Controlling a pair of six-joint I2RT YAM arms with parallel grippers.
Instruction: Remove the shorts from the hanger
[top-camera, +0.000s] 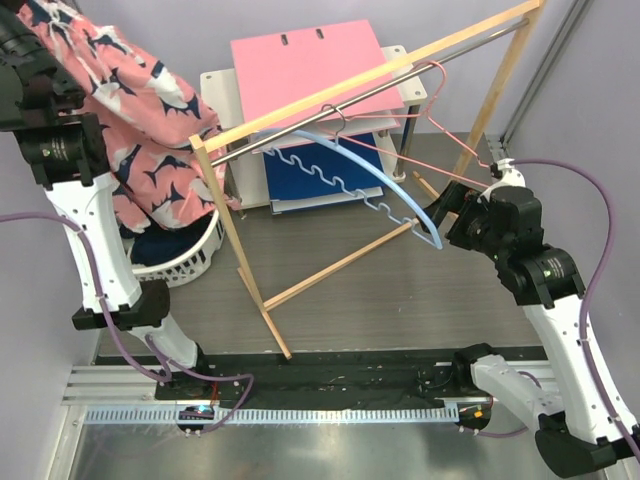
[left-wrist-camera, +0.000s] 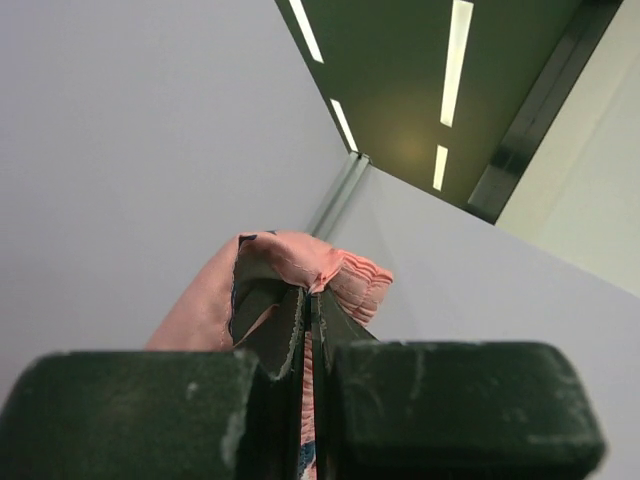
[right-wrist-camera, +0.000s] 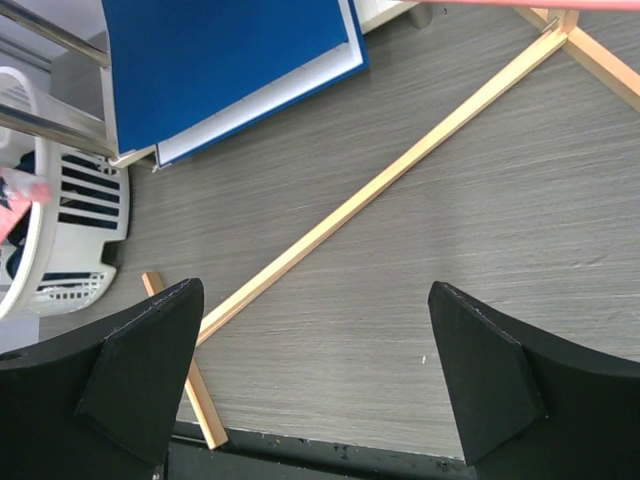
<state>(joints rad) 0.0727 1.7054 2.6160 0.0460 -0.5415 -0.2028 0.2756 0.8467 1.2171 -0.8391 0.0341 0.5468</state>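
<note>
My left gripper (left-wrist-camera: 310, 320) is shut on the waistband of the salmon pink printed shorts (left-wrist-camera: 300, 262). It holds them high at the far left, so the shorts (top-camera: 140, 110) hang down over the white basket (top-camera: 195, 262). The dark navy shorts (top-camera: 165, 245) lie inside that basket. A light blue hanger (top-camera: 360, 165) and a pink wire hanger (top-camera: 440, 100) hang bare on the rail of the wooden rack (top-camera: 330, 95). My right gripper (right-wrist-camera: 315, 300) is open and empty above the table. In the top view it (top-camera: 448, 208) sits by the blue hanger's right tip.
The rack's wooden legs and floor bar (top-camera: 335, 265) cross the middle of the grey table (right-wrist-camera: 480, 200). A white shelf with a pink board (top-camera: 300, 60) and a blue binder (top-camera: 310, 180) stands behind the rack. The basket also shows in the right wrist view (right-wrist-camera: 60, 230).
</note>
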